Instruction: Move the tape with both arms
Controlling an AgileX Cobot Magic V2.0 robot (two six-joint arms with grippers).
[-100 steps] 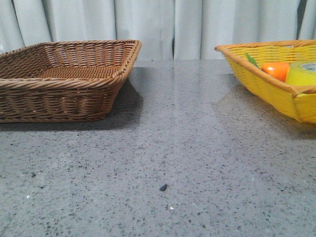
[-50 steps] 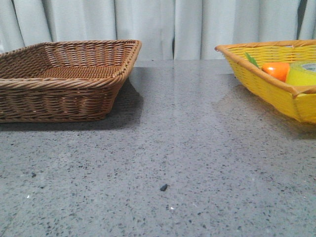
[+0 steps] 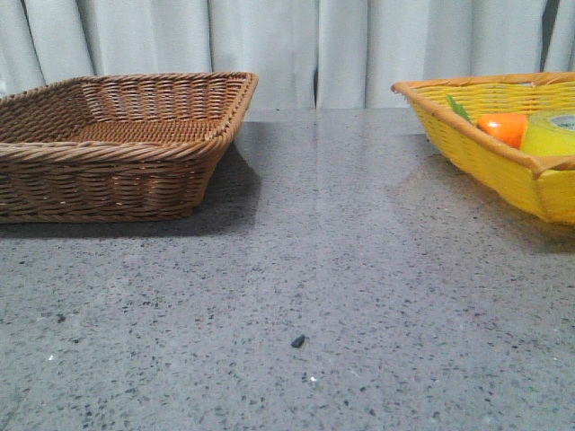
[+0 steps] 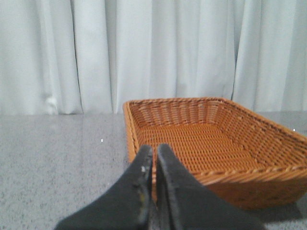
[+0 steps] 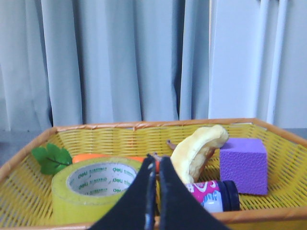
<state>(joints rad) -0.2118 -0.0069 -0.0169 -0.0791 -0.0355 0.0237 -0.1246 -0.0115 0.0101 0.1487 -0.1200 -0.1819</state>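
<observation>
In the yellow basket [image 5: 29,191] on the right, the tape [image 5: 98,189] lies beside what looks like a carrot [image 5: 91,157]; both the left gripper [image 4: 154,158] and right gripper [image 5: 156,167] are pinched closed, holding nothing.

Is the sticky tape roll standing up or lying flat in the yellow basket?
Lying flat. In the right wrist view the tape rests on its side face in the yellow basket, its hole and green-lettered core facing up.

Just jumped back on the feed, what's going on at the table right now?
Nothing is being held yet. The tape lies in the yellow basket with a carrot, a banana, a purple block and a small bottle. The right gripper is shut, facing it. The left gripper, also shut, faces the empty brown basket.
</observation>
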